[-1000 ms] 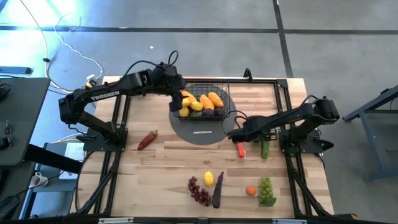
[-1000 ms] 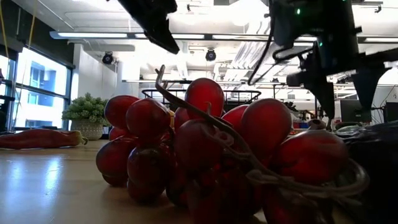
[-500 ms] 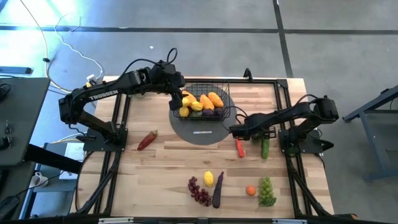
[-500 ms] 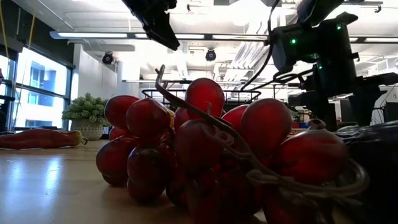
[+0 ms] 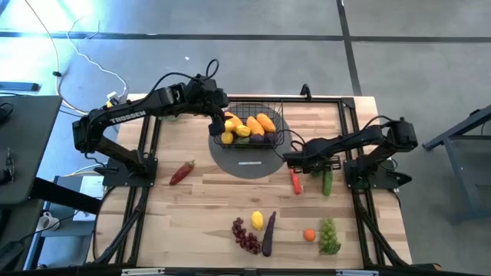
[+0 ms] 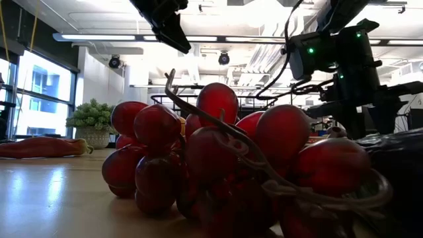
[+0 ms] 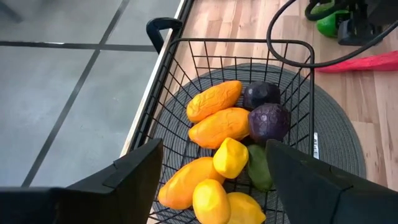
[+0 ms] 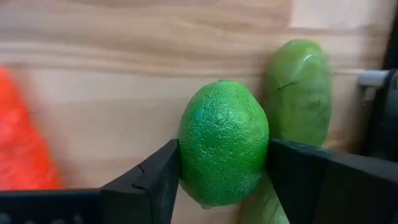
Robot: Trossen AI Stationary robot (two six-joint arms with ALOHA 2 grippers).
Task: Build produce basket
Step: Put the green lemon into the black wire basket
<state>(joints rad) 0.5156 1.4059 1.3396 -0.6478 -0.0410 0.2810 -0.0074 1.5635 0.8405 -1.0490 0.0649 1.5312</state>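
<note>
The black wire basket (image 5: 249,126) stands on a round grey mat and holds mangoes, lemons and dark purple fruit (image 7: 267,118). My left gripper (image 5: 222,116) hangs open above the basket's left end, touching nothing. My right gripper (image 5: 298,160) is just right of the mat, shut on a green lime (image 8: 224,140). Past the lime lie the orange-red carrot (image 5: 295,183) and the green cucumber (image 5: 327,182) on the table. My right gripper pinches the lime across its middle (image 8: 186,146) between the two fingers, one on each side. The fingers come from above, pointing down at the table between carrot and cucumber. Whether the lime is clear of the wood, I cannot tell.
A red pepper (image 5: 182,172) lies left of the mat. Along the near edge lie a lemon (image 5: 258,220), purple grapes (image 5: 245,235), an eggplant (image 5: 268,234), a small orange (image 5: 309,235) and green grapes (image 5: 329,235). Bare wood shows between these and the mat (image 5: 249,162).
My right gripper has come down a little toward the table. The left arm has kept still over the basket.
</note>
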